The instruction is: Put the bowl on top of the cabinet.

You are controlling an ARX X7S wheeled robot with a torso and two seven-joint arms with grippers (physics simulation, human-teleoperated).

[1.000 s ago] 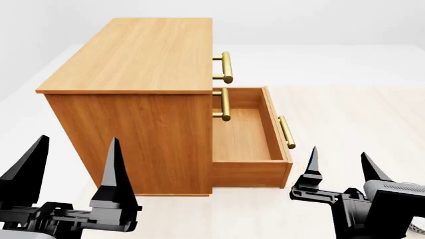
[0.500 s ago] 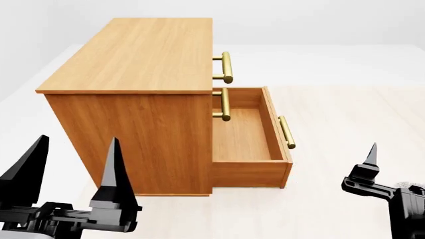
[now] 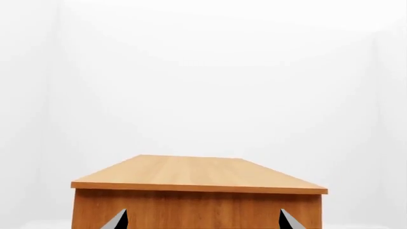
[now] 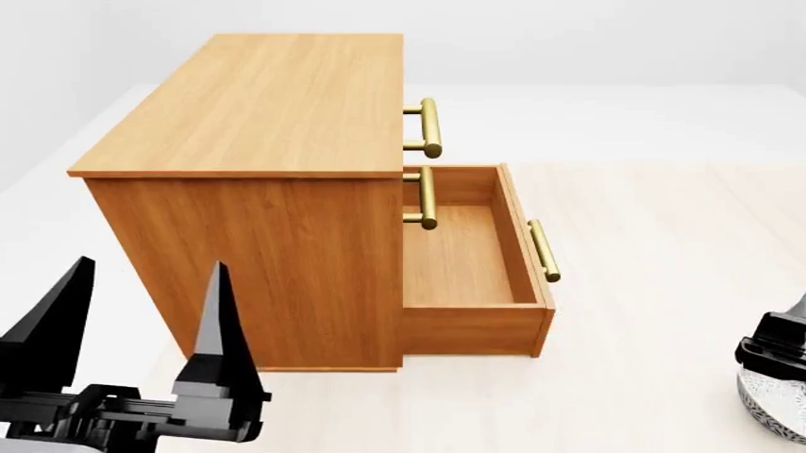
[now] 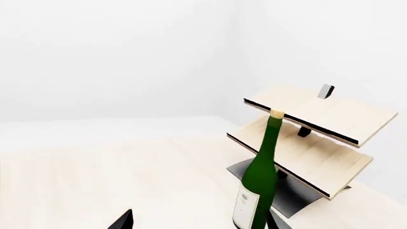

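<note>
Clearly the fetching step is only beginning: the bowl (image 4: 779,408) is sitting at the far right edge of the head view, low on the pale floor (image 4: 655,283), only a sliver of its blue-patterned rim showing, and well apart from the cabinet (image 4: 252,132), whose flat top is bare. The right gripper (image 4: 783,342) is hanging just above that sliver, mostly cut off by the frame, so I cannot tell whether its jaws are apart or together; in its own wrist view only two dark tips are peeking in, with nothing between them. The left gripper (image 4: 132,321) is hovering with its fingers spread wide and empty, near the cabinet's side panel. The lower drawer (image 4: 460,255) is standing pulled out, brass handles (image 4: 428,127) catching the light. Next, I judge, the right arm is needing to settle over the bowl's rim, close on it, lift, and carry it across the open drawer to the top. Over by the right arm a green wine bottle (image 5: 259,181) is standing just in front of a pale tilted rack (image 5: 318,138); it is wearing a white label, but the print on it is too small to read.
</note>
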